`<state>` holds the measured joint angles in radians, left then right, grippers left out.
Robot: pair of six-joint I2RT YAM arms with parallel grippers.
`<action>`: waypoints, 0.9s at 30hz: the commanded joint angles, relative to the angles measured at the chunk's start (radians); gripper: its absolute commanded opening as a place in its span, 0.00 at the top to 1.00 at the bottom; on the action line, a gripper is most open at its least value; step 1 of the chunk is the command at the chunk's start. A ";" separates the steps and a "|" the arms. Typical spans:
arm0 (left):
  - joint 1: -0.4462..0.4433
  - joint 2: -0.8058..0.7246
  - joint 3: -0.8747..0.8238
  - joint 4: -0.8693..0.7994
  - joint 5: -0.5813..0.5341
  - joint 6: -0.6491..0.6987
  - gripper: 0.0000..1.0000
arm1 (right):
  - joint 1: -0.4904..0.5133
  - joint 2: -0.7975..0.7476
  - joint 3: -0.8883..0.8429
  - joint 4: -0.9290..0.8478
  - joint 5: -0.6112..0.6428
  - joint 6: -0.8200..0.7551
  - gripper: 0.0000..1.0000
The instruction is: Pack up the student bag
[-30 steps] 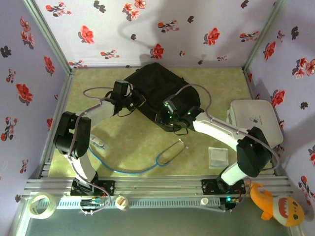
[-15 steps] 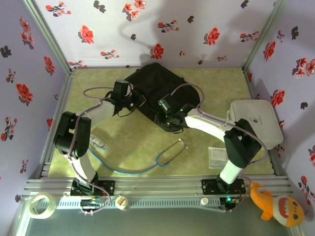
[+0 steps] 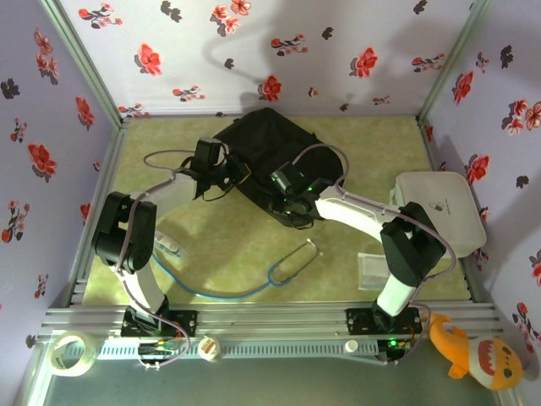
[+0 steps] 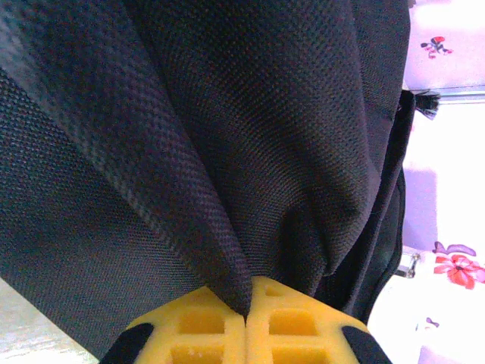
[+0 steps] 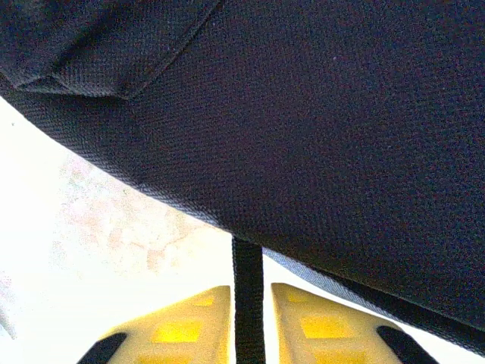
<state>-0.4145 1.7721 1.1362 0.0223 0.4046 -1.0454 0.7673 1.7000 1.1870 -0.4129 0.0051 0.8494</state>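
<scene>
Since the left end effector (image 4: 246,315) is clenched on a fold of the student bag (image 4: 227,152), w/ cloth pinched between its yellow pads (image 4: 204,326), the fabric reads soft, floppy, prob. light. The right end effector (image 5: 248,303) straddles a thin black strap (image 5: 247,265); can't tell if it grips yet. The bag lies upper centre of the top view on the counter (image 3: 220,245). Best holds: strap & seams, since loose cloth sags.
</scene>
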 commanded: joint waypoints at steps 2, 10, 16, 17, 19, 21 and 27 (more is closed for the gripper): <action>-0.016 -0.008 0.020 0.033 0.034 0.002 1.00 | -0.009 -0.007 -0.001 0.009 0.041 0.014 0.87; 0.023 0.001 0.042 -0.043 -0.012 0.045 1.00 | -0.020 -0.104 -0.066 -0.028 0.124 0.002 1.00; 0.050 0.020 0.065 -0.068 -0.013 0.066 1.00 | -0.049 -0.185 -0.134 -0.080 0.123 -0.030 1.00; 0.050 0.023 0.066 -0.070 -0.014 0.066 1.00 | -0.052 -0.192 -0.139 -0.092 0.124 -0.034 1.00; 0.054 0.027 0.069 -0.069 -0.013 0.068 1.00 | -0.057 -0.204 -0.147 -0.110 0.120 -0.036 1.00; 0.057 0.028 0.071 -0.073 -0.013 0.069 1.00 | -0.057 -0.218 -0.159 -0.120 0.121 -0.034 1.00; 0.066 0.029 0.079 -0.084 -0.013 0.074 1.00 | -0.057 -0.269 -0.162 -0.179 0.172 -0.037 1.00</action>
<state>-0.3717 1.7962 1.1702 -0.0696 0.4053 -1.0065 0.7177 1.4807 1.0367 -0.5217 0.1093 0.8307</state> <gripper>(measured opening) 0.044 0.043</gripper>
